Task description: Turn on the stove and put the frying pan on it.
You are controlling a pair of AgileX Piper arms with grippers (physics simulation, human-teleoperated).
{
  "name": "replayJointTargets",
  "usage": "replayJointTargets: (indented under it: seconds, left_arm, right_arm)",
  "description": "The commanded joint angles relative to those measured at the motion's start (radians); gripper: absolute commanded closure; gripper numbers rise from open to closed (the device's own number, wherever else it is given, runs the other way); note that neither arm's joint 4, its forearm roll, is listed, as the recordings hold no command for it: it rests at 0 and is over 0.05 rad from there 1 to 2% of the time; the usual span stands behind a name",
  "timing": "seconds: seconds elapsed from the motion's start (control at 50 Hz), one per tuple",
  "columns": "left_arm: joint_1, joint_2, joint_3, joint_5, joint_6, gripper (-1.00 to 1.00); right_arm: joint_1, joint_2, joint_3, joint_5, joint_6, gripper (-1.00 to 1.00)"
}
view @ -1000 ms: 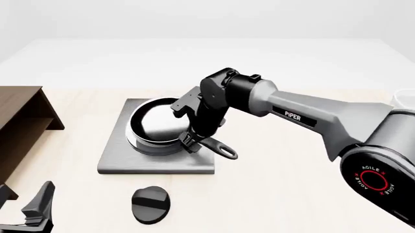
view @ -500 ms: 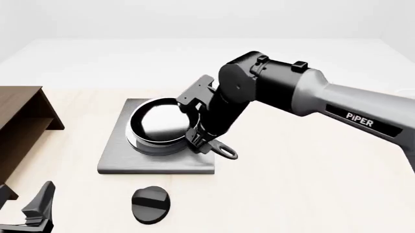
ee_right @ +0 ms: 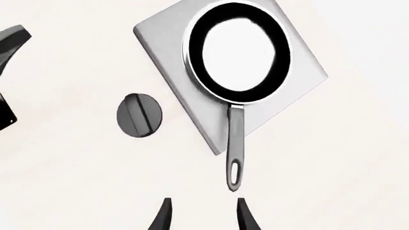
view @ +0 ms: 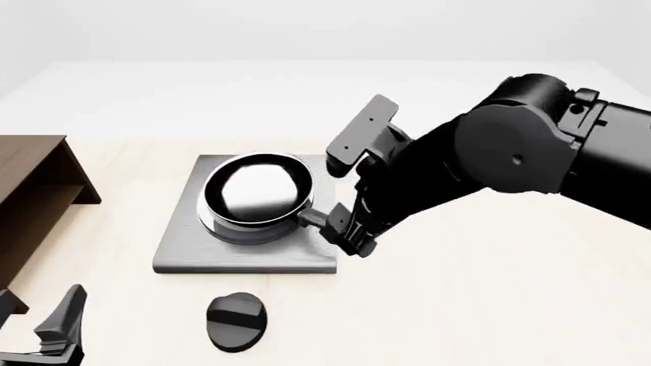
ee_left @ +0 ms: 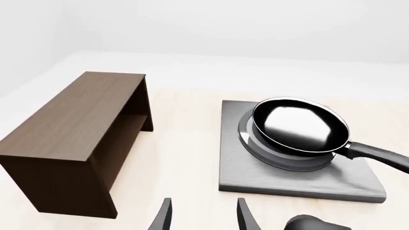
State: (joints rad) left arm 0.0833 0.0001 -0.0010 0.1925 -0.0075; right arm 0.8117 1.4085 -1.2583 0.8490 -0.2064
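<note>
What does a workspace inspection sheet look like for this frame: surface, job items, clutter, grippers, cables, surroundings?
Surface: pale tabletop, no spills seen.
Stove: grey slab flat on the table; its black knob sits apart, on the arms' side of it. Whether it is turned on cannot be told.
Frying pan: frying pan sits on the stove's rings, handle reaching past the slab's edge.
Clutter: brown wooden cabinet left of the stove.
Grippers: right gripper open, off the handle's loop end, holding nothing; left gripper open, empty, low near the knob.
Cables: nothing seen.
Surroundings: plain white backdrop.
</note>
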Motion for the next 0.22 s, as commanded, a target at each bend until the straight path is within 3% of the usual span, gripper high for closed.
replayJointTargets:
  seconds: [0.02, 0.06, 0.1, 0.14, 0.22]
  left_arm:
    - [0.001, 0.0, 0.0, -0.001, 0.001, -1.0]
    - [0.001, 0.0, 0.0, -0.001, 0.0, -1.0]
    - [0.0, 0.0, 0.0, -0.001, 0.0, -1.0]
    - [0.0, 0.0, 0.0, -0.002, 0.0, -1.0]
    - [0.003, 0.0, 0.0, -0.006, -0.004, -1.0]
  right_arm:
    - [0.009, -0.17, 0.156, -0.139, 0.024, -1.0]
    - [-0.041, -0.212, 0.212, -0.191, 0.007, -1.0]
    - [-0.043, -0.272, 0.261, -0.24, 0.039, -1.0]
    - [-0.058, -0.293, 0.289, -0.263, 0.036, -1.0]
    - [-0.098, -0.389, 0.461, -0.382, 0.036, -1.0]
